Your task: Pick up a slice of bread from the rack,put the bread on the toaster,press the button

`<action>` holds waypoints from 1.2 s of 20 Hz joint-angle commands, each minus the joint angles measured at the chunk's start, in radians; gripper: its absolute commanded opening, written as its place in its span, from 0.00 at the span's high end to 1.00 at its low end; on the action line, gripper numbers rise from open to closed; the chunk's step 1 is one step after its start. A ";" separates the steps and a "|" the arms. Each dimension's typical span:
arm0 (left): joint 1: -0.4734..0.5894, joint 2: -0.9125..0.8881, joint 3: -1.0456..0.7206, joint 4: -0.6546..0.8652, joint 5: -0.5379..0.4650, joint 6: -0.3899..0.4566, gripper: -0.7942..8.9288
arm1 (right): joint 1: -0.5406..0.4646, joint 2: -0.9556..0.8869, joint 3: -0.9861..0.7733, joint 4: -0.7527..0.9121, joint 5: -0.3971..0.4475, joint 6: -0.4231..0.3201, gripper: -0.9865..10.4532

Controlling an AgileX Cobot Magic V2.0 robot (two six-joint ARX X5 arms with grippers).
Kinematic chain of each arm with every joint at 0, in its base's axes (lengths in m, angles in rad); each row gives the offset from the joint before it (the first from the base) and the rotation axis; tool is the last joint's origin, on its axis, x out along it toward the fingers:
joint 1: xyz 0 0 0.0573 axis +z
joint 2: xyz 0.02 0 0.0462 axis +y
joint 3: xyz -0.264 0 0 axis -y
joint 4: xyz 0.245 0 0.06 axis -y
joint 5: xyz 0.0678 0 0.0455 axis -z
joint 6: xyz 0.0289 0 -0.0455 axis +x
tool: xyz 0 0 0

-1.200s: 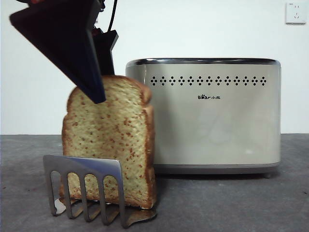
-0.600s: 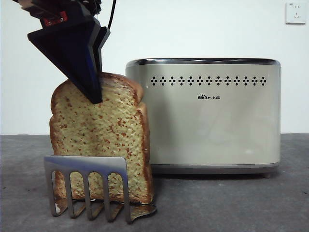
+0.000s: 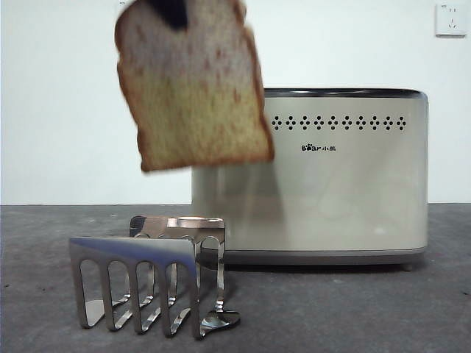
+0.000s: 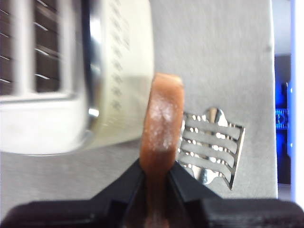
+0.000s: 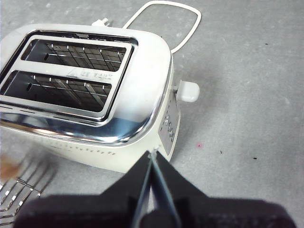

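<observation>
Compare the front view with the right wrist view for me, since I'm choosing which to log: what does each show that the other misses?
Only the front view shows the slice of bread whole, lifted clear above the rack, and the toaster's logo side. Only the right wrist view shows the toaster's two empty top slots, its side lever, the white cord and the right gripper, shut on nothing. Both show the toaster and the rack.

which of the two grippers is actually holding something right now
The left gripper: its jaws are clamped on the crust edge of the slice of bread, hanging above the rack. The right gripper is shut on nothing, above the toaster.
</observation>
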State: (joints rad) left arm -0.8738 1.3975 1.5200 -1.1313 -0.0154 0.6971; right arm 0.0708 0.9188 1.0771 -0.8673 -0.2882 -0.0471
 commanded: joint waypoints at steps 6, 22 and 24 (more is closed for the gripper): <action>-0.004 0.018 0.349 -0.043 0.058 -0.185 0.93 | 0.001 0.002 0.003 0.002 0.000 -0.010 0.91; 0.046 0.412 0.731 -0.135 0.045 -0.188 0.93 | 0.001 0.002 0.003 -0.024 0.001 -0.015 0.91; 0.058 0.436 0.731 -0.128 0.050 -0.173 0.93 | 0.001 0.002 0.003 -0.025 0.001 -0.015 0.91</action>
State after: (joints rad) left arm -0.8192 1.8278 2.2459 -1.2690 0.0326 0.5095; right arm 0.0708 0.9199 1.0771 -0.8959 -0.2878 -0.0528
